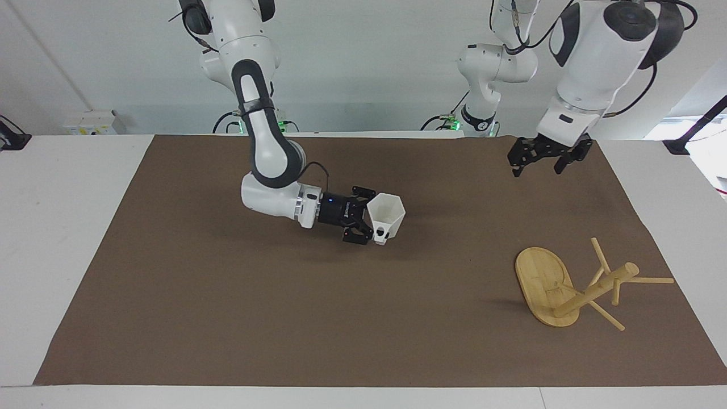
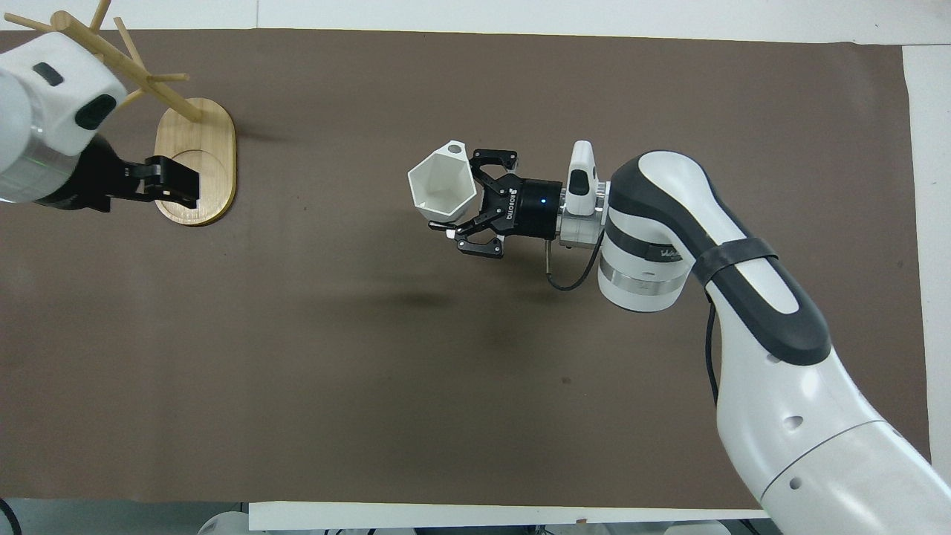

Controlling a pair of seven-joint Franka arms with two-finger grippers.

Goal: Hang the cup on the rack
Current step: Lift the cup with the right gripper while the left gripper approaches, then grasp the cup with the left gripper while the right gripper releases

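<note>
1. Right claw (image 1: 368,222), mid-mat, clamped on the cup (image 1: 386,217); I carry it mouth-up, handle free for a peg.
2. Left claw (image 1: 542,157), spread, empty, at the cup's 3 o'clock facing.
3. Rack (image 1: 571,287), 4 o'clock, standing; target.
</note>
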